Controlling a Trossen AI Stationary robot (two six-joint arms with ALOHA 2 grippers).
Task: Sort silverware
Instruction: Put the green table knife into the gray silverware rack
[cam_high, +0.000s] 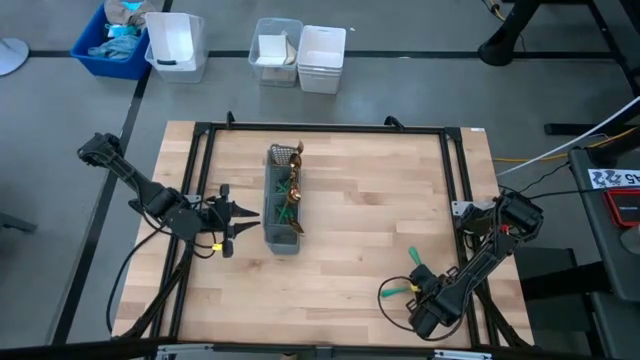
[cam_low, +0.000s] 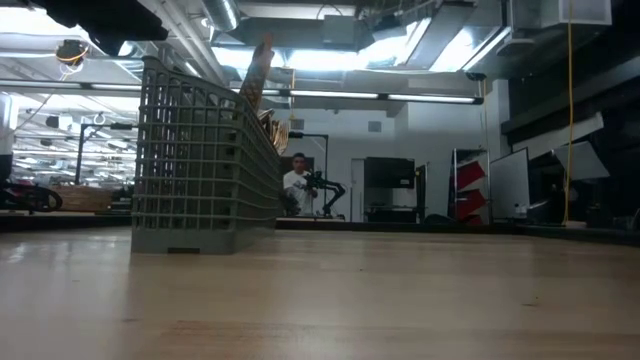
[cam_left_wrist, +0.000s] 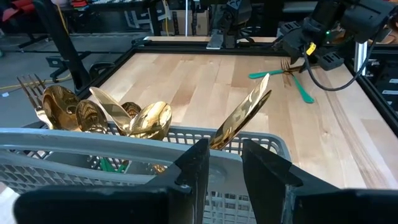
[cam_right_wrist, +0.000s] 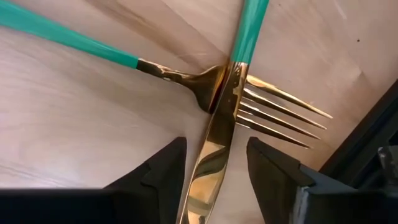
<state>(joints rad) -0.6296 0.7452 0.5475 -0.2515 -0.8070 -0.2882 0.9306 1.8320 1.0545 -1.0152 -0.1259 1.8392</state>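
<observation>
The grey mesh caddy (cam_high: 283, 210) stands on the table left of centre. Several gold-headed pieces of silverware (cam_left_wrist: 143, 118) stand in it, heads up. My left gripper (cam_high: 252, 220) is level at the caddy's left long wall (cam_left_wrist: 124, 155), fingers apart. A fork (cam_right_wrist: 273, 112) and a knife (cam_right_wrist: 217, 124) with teal handles lie crossed on the table at the near right, the knife on top. My right gripper (cam_right_wrist: 216, 144) points down over them, open. Its fingers stand on either side of the knife's gold blade, apart from it. My left gripper comes level from the table's left, its fingertips (cam_left_wrist: 199, 162) close to the caddy's long wall at about the height of the rim. I cannot tell whether they touch it. The caddy stands flat on the table.
A black frame (cam_high: 320, 128) runs around the tabletop. Beyond the far edge stand a blue bin (cam_high: 110, 45) and white bins (cam_high: 178, 42) (cam_high: 320, 58). Bare wood lies between the caddy and my right gripper. A person (cam_low: 295, 182) shows far off in the room.
</observation>
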